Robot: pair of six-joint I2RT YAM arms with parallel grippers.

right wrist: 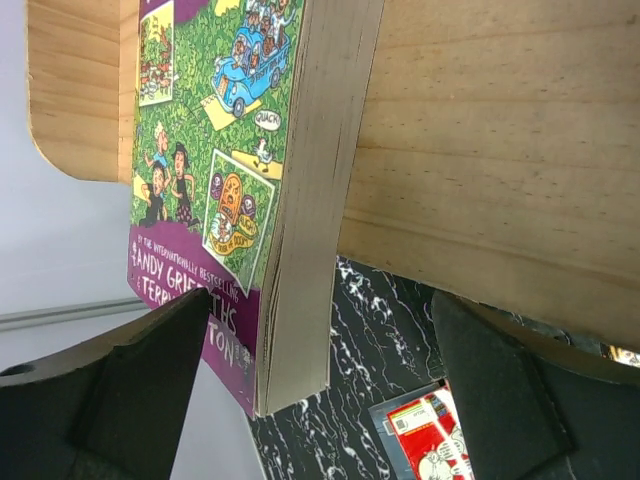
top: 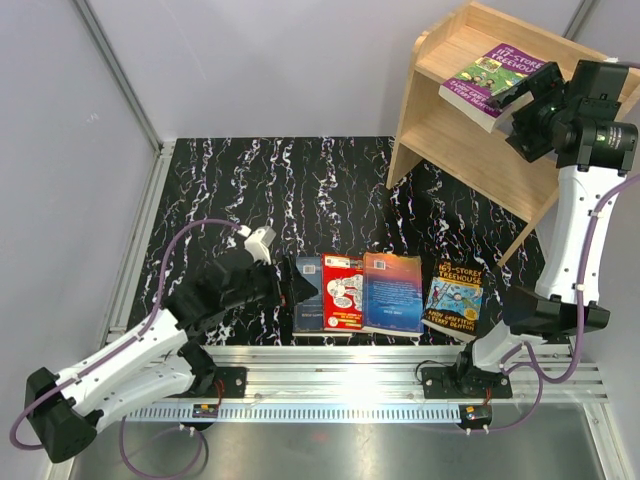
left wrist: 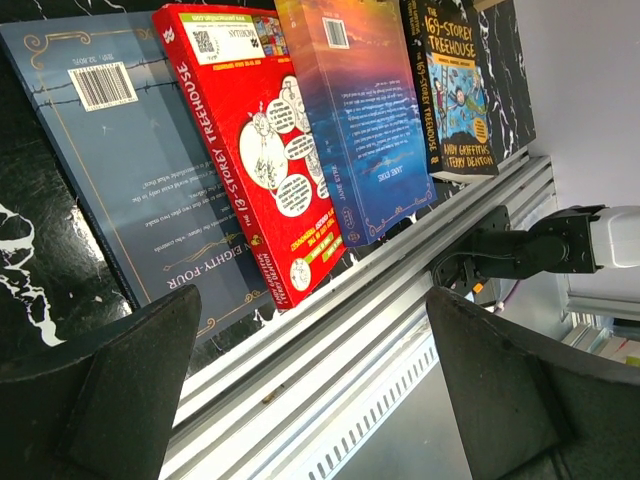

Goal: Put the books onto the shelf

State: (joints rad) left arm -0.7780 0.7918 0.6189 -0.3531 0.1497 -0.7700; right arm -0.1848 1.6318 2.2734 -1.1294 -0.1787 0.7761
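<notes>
Placing step: purple-green book (top: 490, 78) lies on the shelf (top: 470, 150) upper tier, overhanging its edge, right gripper (top: 515, 98) spread apart beside it; left gripper (top: 288, 290), also spread, sits at the dark blue-grey book (top: 308, 295), likely next to grasp.

Your right gripper (top: 516, 98) at purple-green book (top: 490, 78); book lies on shelf (top: 462, 150) upper tier, overhanging front edge. On table (top: 250, 180), row of four: dark blue-grey book (top: 307, 293), red book (top: 342, 292), blue book (top: 392, 291), Treehouse book (top: 455, 298). Your left gripper (top: 286, 290) just beside dark blue-grey book.
</notes>
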